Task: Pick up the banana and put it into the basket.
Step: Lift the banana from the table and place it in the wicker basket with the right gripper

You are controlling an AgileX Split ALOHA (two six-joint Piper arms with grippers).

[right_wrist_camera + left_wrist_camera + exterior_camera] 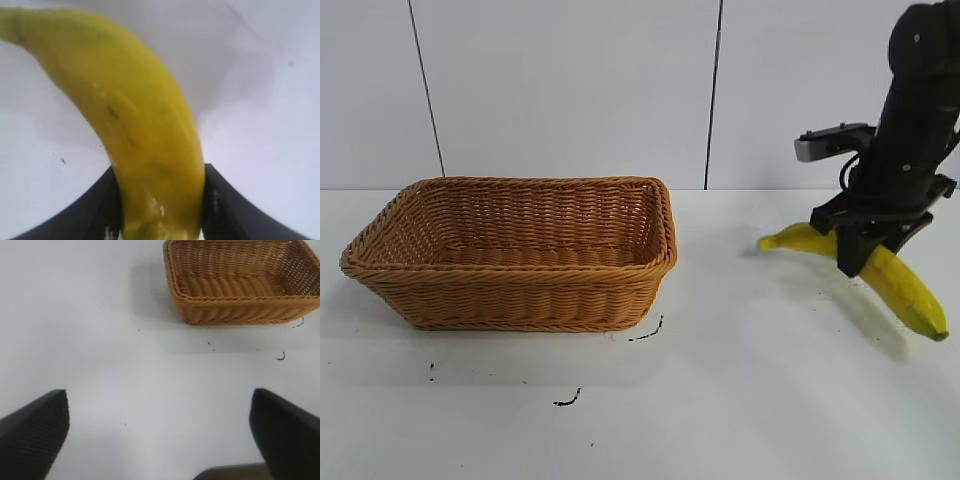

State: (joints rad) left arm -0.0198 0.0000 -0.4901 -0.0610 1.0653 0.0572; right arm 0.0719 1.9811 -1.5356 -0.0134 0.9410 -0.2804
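On the white bench (740,400), I'm holding the banana (890,275) clear of the surface near the right edge, right gripper (855,255) jaws clenched mid-length for balance; the basket (520,255) is waiting left-centre. Left gripper (160,435) jaws are standing released.

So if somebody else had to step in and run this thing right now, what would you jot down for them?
Right gripper: shut on the banana, gripping it near its middle, lifted clear of the table, to the right of the basket in the exterior view.
Left gripper: open, holding nothing, hovering over bare table away from the basket.
Basket: on the table, nothing seen inside it.
Done: banana grasped and raised.
Left: carry it across over the basket, lower it in, let go.
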